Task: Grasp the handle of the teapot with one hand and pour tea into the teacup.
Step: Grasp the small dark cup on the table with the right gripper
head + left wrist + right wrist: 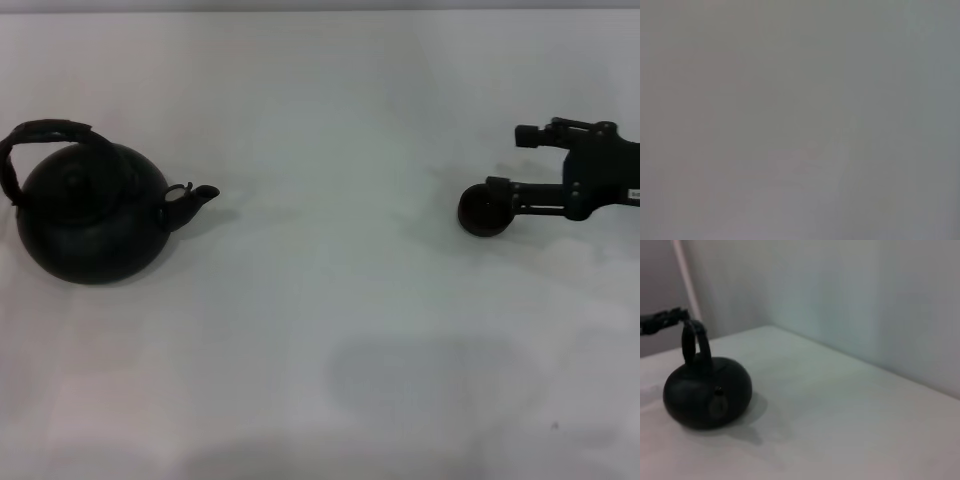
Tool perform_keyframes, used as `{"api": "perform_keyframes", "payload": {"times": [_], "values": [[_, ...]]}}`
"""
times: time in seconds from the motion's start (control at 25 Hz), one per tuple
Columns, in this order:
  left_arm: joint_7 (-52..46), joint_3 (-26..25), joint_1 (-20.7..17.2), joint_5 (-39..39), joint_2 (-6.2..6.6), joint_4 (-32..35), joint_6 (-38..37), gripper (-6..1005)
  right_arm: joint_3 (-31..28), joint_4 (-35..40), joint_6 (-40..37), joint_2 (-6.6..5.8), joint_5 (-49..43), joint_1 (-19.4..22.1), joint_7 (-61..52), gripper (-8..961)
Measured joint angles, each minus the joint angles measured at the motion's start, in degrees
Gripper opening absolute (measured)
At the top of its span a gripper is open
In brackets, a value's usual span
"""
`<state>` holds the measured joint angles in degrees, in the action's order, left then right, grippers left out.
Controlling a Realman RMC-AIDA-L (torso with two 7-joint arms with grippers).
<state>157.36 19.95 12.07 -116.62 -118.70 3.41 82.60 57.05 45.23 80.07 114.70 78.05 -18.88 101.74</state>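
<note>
We pick up the right gripper (505, 196) at the right side of the table (330, 330), reaching in from the edge of the head view, low over the surface. Its lower finger (530, 198) is above the teacup's edge, not touching it, with the upper finger (540, 134) well apart from it, so the jaws look spread wide; the cup is not gripped. The teacup itself sits on the table, small, dark and upright.

Across on the far left stands the teapot (90, 215), well apart from the cup, its short spout (196, 197) pointing toward the cup's side. The handle (45, 140) arches over the lid. From the right wrist view we see the teapot (707, 392) resting on the table (850, 415), handle (694, 340) upright, near a pale wall (865, 300).

The left gripper shows at the left edge of the right wrist view, by the teapot's handle; its wrist view gives us only flat grey.
</note>
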Motion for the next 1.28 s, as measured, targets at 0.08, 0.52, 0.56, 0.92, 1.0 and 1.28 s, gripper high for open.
{"api": "perform_keyframes", "payload": {"times": [0.08, 0.52, 0.56, 0.92, 1.0, 1.28], "values": [[0.07, 0.0, 0.05, 0.0, 0.0, 0.04, 0.0, 740, 1.22, 1.01, -0.61, 0.0, -1.06, -0.3, -0.07, 850], [0.2, 0.0, 1.02, -0.01, -0.04, 0.11, -0.47, 740, 10.8, 5.71, -9.1, -0.01, -9.55, -1.57, -5.17, 852], [0.21, 0.0, 1.09, -0.01, -0.04, 0.11, -0.54, 740, 11.31, 5.71, -9.72, -0.01, -10.15, -1.76, -5.66, 852], [0.02, 0.0, 1.45, -0.01, -0.2, -0.07, -0.78, 740, 11.69, 5.32, -10.87, 0.0, -12.43, -2.66, -6.49, 851], [-0.1, 0.0, 1.54, -0.01, -0.22, -0.11, -0.72, 740, 11.74, 5.47, -10.87, 0.0, -13.36, -2.85, -6.91, 851], [-0.17, 0.0, 1.58, -0.01, -0.32, -0.39, -0.35, 739, 11.8, 5.12, -10.6, -0.01, -14.3, -4.03, -8.29, 851]]}}
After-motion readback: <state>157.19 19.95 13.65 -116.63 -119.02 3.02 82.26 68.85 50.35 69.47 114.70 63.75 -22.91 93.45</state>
